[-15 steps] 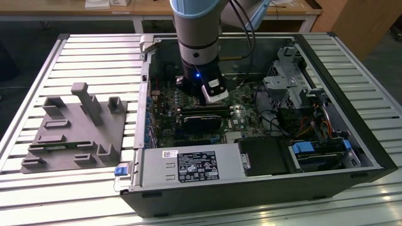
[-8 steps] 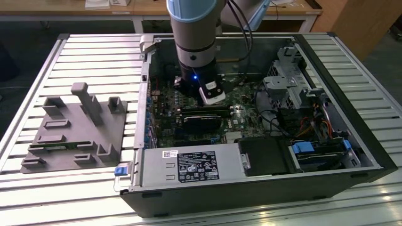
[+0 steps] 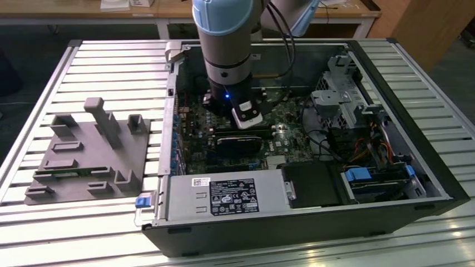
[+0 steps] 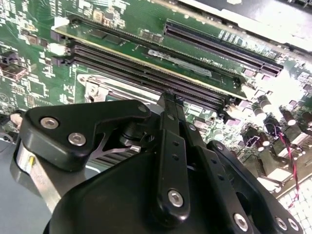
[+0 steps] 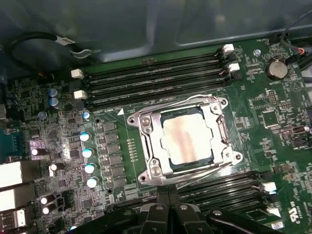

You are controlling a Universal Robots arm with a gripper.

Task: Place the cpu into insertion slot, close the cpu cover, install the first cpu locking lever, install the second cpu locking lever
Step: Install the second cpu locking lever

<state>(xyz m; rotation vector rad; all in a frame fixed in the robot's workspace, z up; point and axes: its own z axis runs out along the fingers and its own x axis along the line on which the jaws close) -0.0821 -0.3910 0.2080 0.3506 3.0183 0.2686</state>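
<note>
Cpu (image 5: 187, 135) seated in slot (image 5: 168, 157), cover (image 5: 151, 141) shut over it, framing its edges. Gripper (image 4: 168, 100) at six o'clock of socket, closed, empty, probably working a lever.

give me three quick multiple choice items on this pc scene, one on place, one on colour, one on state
1. Where is the cpu?
A. on the grey tray outside the case
B. in the insertion slot
C. on the power supply

2. What colour is the circuit board?
A. green
B. red
C. white

3. How does the cpu cover lie?
A. standing upright, open
B. down around the cpu
C. removed from the board

Answers: 1 B, the first wrist view shows the silver chip seated inside the socket. 2 A, the board around the socket is green. 3 B, the silvery frame lies flat, framing the chip.
</note>
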